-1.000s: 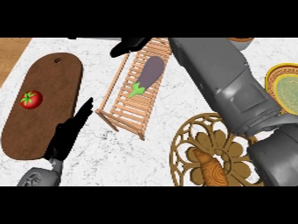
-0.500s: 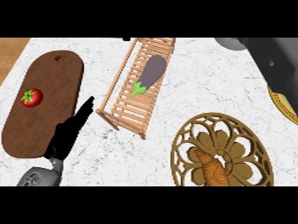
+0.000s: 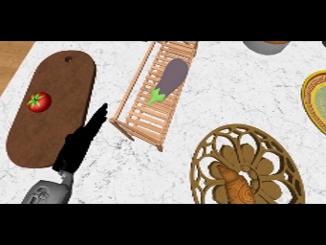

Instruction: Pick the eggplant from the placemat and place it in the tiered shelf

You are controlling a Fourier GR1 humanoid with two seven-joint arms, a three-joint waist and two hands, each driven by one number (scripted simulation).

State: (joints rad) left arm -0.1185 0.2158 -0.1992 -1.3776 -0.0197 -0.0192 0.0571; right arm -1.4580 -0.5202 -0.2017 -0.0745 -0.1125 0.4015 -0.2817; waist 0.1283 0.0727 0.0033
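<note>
The eggplant [image 3: 171, 77] lies lengthwise on the slats of the wooden tiered shelf [image 3: 146, 125], green stem toward the shelf's lower end. No robot hand touches it. Judging by how things lie, the placing step looks done: the vegetable rests inside the shelf's side rails, which would keep it from rolling off onto the marble desk [image 3: 215, 95].

The left robot hand [image 3: 82, 141] shows just left of the shelf, fingers straight and held together, holding nothing. It overlaps the right edge of the dark oval board [image 3: 49, 134], and appears to be resting. The right robot hand cannot be seen in this view.

On that board, well left of the shelf, sits a tomato [image 3: 38, 102]. Below and right of the shelf is an openwork wooden trivet [image 3: 246, 165], which may be the placemat the task names. Far right of the shelf lies a plate [image 3: 325, 106] with a yellow patterned rim, cut off by the view's edge.
</note>
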